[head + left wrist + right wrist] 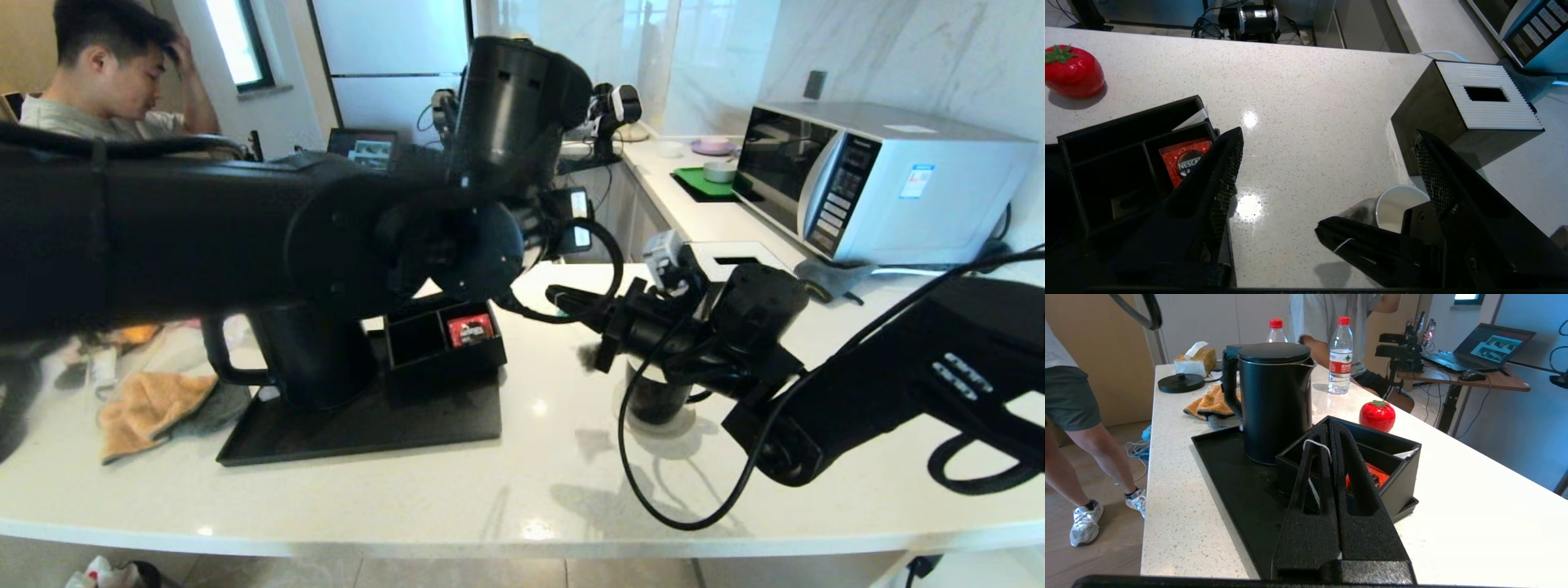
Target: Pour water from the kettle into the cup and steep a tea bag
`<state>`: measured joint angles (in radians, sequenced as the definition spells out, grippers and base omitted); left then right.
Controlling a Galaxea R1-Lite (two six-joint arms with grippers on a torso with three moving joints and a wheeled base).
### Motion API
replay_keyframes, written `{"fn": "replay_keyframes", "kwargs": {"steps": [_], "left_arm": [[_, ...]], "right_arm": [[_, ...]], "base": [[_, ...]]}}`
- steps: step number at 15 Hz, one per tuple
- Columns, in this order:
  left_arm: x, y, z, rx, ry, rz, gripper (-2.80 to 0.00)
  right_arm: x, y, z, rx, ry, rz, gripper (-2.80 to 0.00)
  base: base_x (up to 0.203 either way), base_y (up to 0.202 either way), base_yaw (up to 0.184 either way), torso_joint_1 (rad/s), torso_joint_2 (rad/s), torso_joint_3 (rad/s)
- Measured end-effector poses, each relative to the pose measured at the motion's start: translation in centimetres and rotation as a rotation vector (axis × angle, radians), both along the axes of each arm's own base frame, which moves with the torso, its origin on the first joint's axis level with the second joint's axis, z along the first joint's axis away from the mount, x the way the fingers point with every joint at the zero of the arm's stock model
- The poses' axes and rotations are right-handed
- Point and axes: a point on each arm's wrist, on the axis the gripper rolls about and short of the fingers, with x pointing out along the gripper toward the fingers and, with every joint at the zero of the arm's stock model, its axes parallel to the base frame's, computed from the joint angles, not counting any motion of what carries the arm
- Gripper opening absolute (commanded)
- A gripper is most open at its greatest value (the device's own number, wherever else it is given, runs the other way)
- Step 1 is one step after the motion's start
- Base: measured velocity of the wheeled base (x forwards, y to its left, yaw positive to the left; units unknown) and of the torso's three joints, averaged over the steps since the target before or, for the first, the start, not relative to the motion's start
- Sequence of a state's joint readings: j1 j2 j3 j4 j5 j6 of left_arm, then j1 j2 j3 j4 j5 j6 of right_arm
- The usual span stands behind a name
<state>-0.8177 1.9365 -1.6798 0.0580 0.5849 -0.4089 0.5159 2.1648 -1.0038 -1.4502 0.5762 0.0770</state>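
Left gripper point(1327, 171) open, jaws spread wide, nothing between them; in the left wrist view the bare white counter point(1310, 102) fills the gap.

Right gripper point(1331, 428) closed, fingers pressed together, pinching a thin white string point(1316, 443) that loops over one fingertip. In the head view this gripper sits at centre frame, above and just left of the cup point(657, 400). A small grey fuzzy blob at its tip is probably the tea bag point(586, 354), though it is hard to tell there. In the left wrist view a greyish pouch hangs at the cup's rim, lower centre-right; cannot tell whether it touches.

Cup stands on the counter right of centre in the head view, mostly hidden behind the right arm. White inside visible in the left wrist view; water not discernible.

Kettle point(1271, 404) upright, lid on, on the black tray point(1229, 477), upper centre of the right wrist view; in the head view it is centre-left, largely behind the left arm.

Black compartment box point(1392, 457) sits on the same tray just beside the kettle, with a red packet point(1186, 161) in one compartment.

Black tissue box point(1453, 106) in the upper right of the left wrist view, near the cup.

Red strawberry-shaped object point(1071, 75) at upper left of the left wrist view, well apart from the rest.
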Motion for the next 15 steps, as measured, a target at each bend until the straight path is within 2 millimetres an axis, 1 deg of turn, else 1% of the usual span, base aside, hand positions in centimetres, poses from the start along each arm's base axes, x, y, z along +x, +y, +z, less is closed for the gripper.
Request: {"fn": "replay_keyframes", "kwargs": {"steps": [4,7,9,12,15], "left_arm": [[-0.9,0.9,-0.1,0.021,0.009,0.016,0.00],[-2.1,2.2,0.2,0.030,0.008,0.034,0.00],[-3.1,3.3,0.4,0.037,0.009,0.039,0.00],[-4.9,5.1,-0.5,0.083,0.034,0.058,0.00],[-6.9,7.2,-1.4,0.123,0.052,0.093,0.00]], "right_arm": [[0.1,-1.9,1.0,0.002,-0.003,-0.042,-2.80],[0.0,-3.6,2.3,0.011,-0.024,-0.083,-2.80],[-0.3,-4.4,3.4,0.016,-0.038,-0.100,-2.80],[-0.9,-5.6,5.1,0.021,-0.058,-0.125,-2.80],[-1.7,-7.1,6.2,0.024,-0.067,-0.155,-2.80]], "base": [[0.000,0.000,0.000,0.000,0.00,0.000],[0.000,0.000,0.000,0.000,0.00,0.000],[0.000,0.000,0.000,0.000,0.00,0.000],[0.000,0.000,0.000,0.000,0.00,0.000],[0.000,0.000,0.000,0.000,0.00,0.000]]}}
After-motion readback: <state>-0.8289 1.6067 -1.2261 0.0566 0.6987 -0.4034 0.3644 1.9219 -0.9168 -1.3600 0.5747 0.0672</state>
